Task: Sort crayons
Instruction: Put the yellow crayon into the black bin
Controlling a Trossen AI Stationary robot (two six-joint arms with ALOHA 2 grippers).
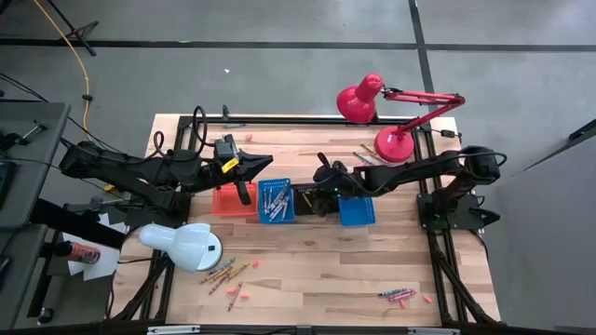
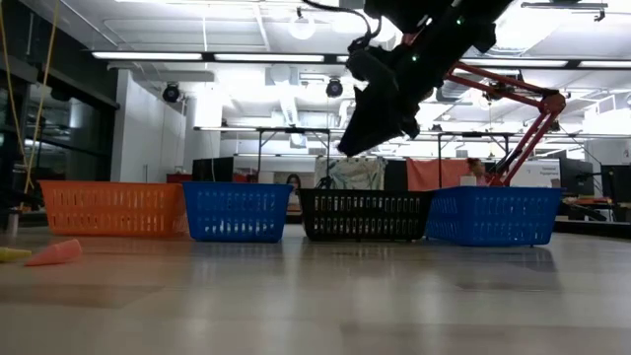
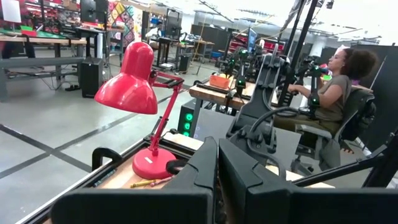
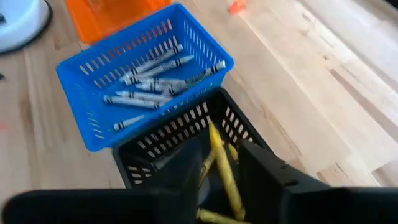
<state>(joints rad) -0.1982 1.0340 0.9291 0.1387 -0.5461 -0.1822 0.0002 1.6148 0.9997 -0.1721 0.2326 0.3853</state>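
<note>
Four mesh baskets stand in a row mid-table: orange point(image 1: 233, 199), blue point(image 1: 275, 200) with grey crayons point(image 4: 152, 81), black point(image 1: 307, 198) and blue point(image 1: 356, 210). My right gripper point(image 4: 221, 180) hangs open just over the black basket point(image 4: 186, 134), slanting down. A yellow crayon point(image 4: 222, 165) shows in the gap between its fingers, inside the basket with other yellow ones. My left gripper point(image 3: 217, 180) is shut and holds nothing, level above the orange basket's far side point(image 1: 261, 164). Loose crayons point(image 1: 365, 156) lie near the front left point(image 1: 223, 274), the front right point(image 1: 399, 296) and by the red lamp.
A red desk lamp point(image 1: 372, 102) stands at the table's far right and a white lamp head point(image 1: 182, 247) at the near left. Small pink bits point(image 1: 237, 293) lie near the front edge. A person sits beyond the table point(image 3: 339, 87). Bare wood lies between the baskets and the front edge.
</note>
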